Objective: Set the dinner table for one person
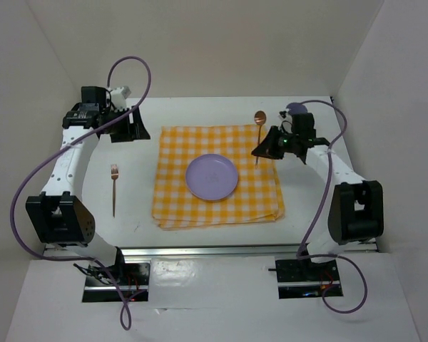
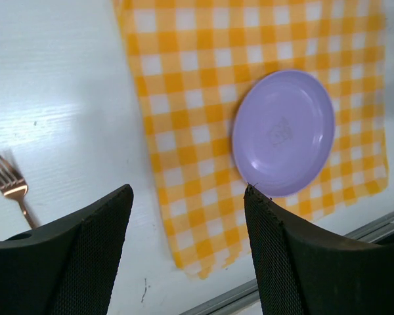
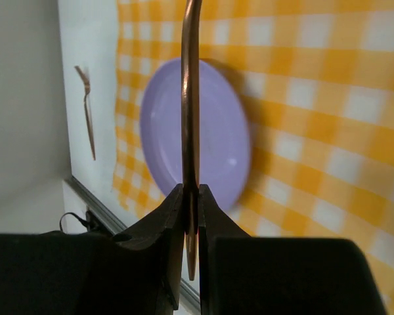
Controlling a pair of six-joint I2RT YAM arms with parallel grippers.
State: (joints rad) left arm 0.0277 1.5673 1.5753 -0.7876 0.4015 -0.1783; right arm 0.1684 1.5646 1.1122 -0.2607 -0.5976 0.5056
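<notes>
We find the right gripper (image 3: 190, 197) clamped on the handle of a copper spoon (image 3: 190, 98), held over the far right corner of the checked cloth (image 1: 178, 153) with its bowl pointing far. The left gripper (image 2: 188, 191) hangs with jaws spread wide and nothing between them, above the far left of the dinner table (image 1: 139, 178), which spans the whole scene beneath both arms. The cloth lies mid-table with a purple plate (image 1: 211, 177) at its centre, and a copper fork (image 1: 114, 187) lies on bare tabletop left of the cloth, apart from it.

Spoon (image 1: 258, 135) and fork (image 1: 114, 189) are showing shiny copper-toned metal, purple plate (image 1: 211, 177) smooth plastic, checked cloth (image 1: 175, 153) matt woven fabric, dinner table (image 1: 137, 178) smooth with a faint sheen.
</notes>
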